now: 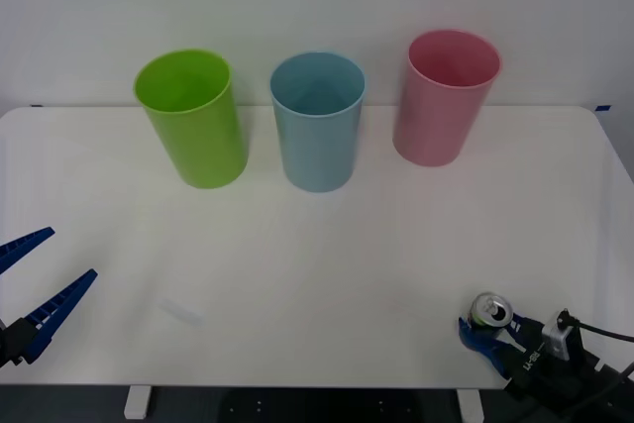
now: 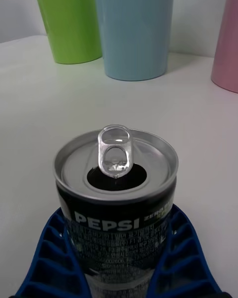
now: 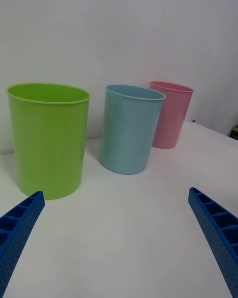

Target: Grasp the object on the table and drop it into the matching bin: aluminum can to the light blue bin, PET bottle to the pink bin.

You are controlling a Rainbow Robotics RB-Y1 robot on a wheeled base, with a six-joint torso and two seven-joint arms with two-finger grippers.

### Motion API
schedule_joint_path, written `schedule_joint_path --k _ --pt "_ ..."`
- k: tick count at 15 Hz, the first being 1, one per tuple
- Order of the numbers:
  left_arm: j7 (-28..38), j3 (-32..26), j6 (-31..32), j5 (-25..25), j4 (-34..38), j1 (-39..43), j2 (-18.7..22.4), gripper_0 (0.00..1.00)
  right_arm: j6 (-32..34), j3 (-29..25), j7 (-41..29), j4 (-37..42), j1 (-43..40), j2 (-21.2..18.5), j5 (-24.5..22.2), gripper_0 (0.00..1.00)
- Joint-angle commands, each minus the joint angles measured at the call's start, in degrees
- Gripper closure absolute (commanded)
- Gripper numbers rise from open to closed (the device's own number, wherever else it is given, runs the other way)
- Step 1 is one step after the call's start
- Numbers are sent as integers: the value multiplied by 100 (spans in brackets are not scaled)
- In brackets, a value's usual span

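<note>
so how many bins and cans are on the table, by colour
lime green bin: 1
light blue bin: 1
pink bin: 1
aluminum can, silver with a dark label: 1, between the fingers of the right gripper
total: 4 things, 3 bins and 1 can

The white table carries three upright bins in a row along its far side: a lime green bin at the left; the light blue bin in the middle; the pink bin at the right; the aluminum can stands upright near the front right corner.
</note>
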State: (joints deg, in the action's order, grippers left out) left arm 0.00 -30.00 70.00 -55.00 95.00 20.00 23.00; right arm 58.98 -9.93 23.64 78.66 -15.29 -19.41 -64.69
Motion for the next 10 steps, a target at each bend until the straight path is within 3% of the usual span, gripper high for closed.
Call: schedule_joint_path --k 1,10 --pt "0 0 0 0 0 0 0 0 -1 -9 0 0 26 -2 0 100" --pt "0 0 0 0 0 0 0 0 96 -9 -202 27 448 -2 176 100"
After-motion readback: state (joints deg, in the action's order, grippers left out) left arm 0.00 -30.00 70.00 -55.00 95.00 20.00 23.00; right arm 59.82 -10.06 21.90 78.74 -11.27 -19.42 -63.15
